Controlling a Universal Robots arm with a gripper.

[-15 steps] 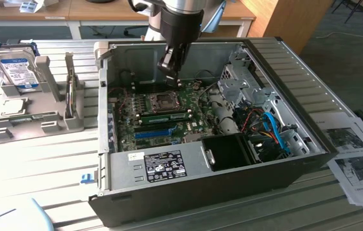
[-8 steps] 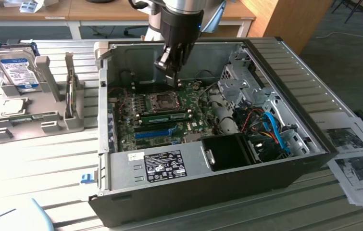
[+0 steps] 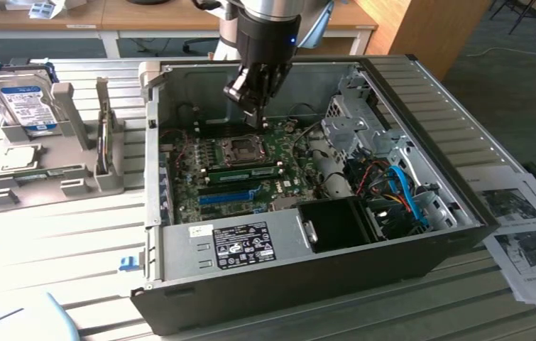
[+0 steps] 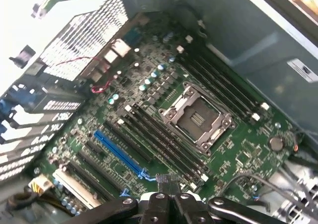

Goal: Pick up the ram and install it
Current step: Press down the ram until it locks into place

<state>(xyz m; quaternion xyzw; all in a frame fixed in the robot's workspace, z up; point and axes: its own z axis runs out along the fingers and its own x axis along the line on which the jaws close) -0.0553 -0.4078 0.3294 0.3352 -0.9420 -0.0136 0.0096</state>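
In the exterior view my gripper [image 3: 251, 116] hangs inside the open computer case [image 3: 457, 177], just above the motherboard [image 3: 287, 188] near the CPU socket [image 3: 245, 148]. Its fingers are shut with nothing between them. A long, narrow green stick that looks like the ram [image 3: 248, 172] lies along a memory slot between the socket and the blue slot [image 3: 227, 197], a little below the gripper. The wrist view looks down on the socket [image 4: 195, 118], the black memory slots [image 4: 164, 142] and the blue slot [image 4: 119, 152], with my gripper [image 4: 169, 182] shut over the slots' end.
A grey parts holder [image 3: 50, 188] stands at the exterior view's left with a hard drive [image 3: 23, 99] upright in it. Cables [image 3: 395, 192] and a drive cage [image 3: 353, 121] crowd the case's right side. Printed sheets [image 3: 523, 227] lie right of the case.
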